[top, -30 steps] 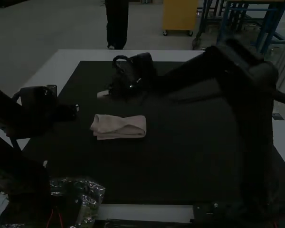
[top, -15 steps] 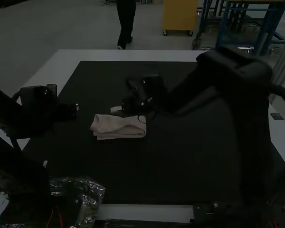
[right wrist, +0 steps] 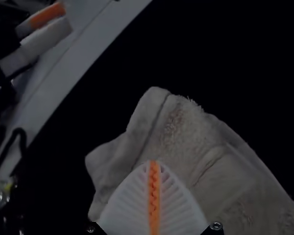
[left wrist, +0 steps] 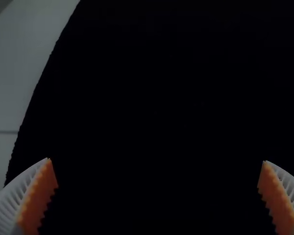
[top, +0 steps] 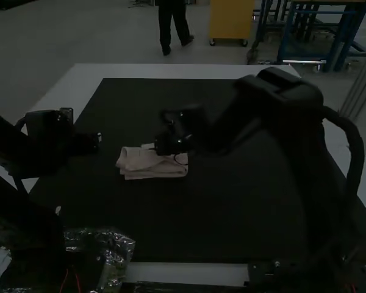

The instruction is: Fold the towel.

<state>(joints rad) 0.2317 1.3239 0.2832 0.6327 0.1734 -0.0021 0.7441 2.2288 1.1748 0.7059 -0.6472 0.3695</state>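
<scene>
The right gripper (top: 147,146) is at the far edge of the pale towel (top: 152,166), which lies folded in layers as a small oblong on the dark mat. In the right wrist view the right gripper (right wrist: 154,164) is shut, its ribbed fingers pressed together over the towel (right wrist: 186,142); no cloth is visible between the pads, and contact cannot be judged. Left of the towel, apart from it, is the left gripper (top: 97,140). The left wrist view has the left gripper (left wrist: 158,171) open wide above bare mat.
The dark mat (top: 232,207) extends around the towel, with the white table edge (top: 171,71) beyond it. Crinkled clear plastic (top: 116,247) lies near the left arm's base.
The right gripper has come toward the near side and slightly right, from beyond the towel to its far edge. The left arm and the towel look unmoved.
</scene>
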